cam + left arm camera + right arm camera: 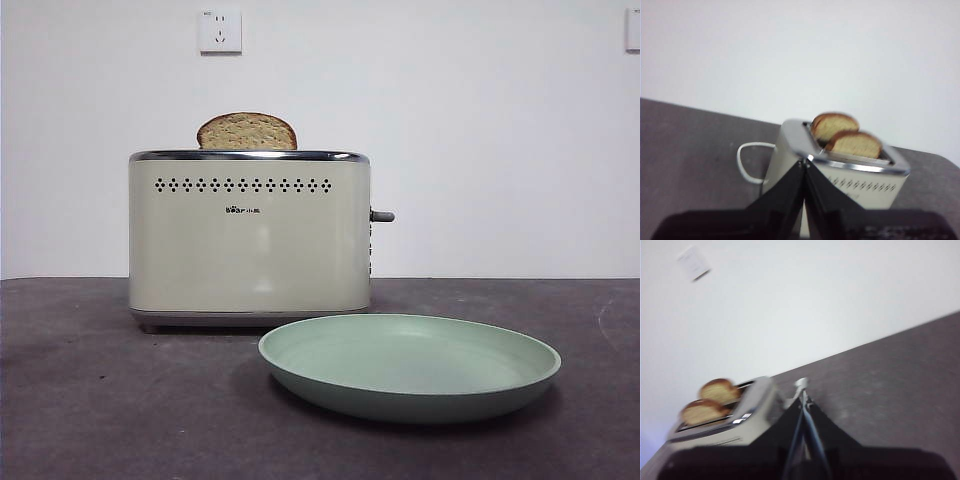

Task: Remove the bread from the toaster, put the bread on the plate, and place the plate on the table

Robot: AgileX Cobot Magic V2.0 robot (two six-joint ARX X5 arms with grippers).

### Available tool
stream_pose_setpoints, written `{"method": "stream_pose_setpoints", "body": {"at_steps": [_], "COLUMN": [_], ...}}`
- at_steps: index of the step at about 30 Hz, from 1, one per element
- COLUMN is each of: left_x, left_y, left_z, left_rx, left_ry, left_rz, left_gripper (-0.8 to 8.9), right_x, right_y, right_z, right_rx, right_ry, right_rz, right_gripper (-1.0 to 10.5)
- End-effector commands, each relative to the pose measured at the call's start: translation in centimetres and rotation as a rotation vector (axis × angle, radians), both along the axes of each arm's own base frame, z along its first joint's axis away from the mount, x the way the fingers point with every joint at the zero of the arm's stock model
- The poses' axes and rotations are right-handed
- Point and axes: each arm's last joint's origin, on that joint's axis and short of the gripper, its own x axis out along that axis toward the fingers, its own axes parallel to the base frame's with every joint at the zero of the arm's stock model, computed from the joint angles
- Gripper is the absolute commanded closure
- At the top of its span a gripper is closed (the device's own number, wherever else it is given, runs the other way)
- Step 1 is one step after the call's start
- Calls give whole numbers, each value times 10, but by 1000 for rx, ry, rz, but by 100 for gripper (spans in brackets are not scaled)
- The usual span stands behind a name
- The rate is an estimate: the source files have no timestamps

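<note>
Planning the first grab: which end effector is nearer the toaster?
Left, judging by how large it looms. The left end effector sits well back from the toaster; the right end effector hangs farther off, beside it.

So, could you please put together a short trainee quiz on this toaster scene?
1. True or false: the plate rests on the table in front of the toaster.
2. How many slices stand in the toaster in the left wrist view? A) one B) two C) three
3. Fill in: the left end effector has its jaws ____.

Key: 1 true. 2 B: the bread and a second slice. 3 shut; the right end effector is shut too, and both are empty.
</note>
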Motion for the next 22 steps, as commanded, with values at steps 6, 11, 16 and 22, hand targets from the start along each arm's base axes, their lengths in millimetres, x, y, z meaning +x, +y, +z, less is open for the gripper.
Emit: {"method": "stream_pose_setpoints", "body": {"at_steps": [6,11,16,22], "left_x": [21,51,83,101], "left_y": [-7,-10,-13,-16], "left_z": [77,106,115,116], "left_rx": [71,104,99,76], "left_ry": [-27,93,259,290], "left_rz": [-230,-280,-359,-452], "left_gripper": [819,820,812,367], "right_x": [35,59,73,74], "right_y": [7,12,18,19], "right_z": [80,104,111,108], "right_rx": [-197,-172,-158,-155], "right_ry": [50,93,113,138], "right_rz": [194,365,450,455], "right_gripper": [957,944,814,685]}}
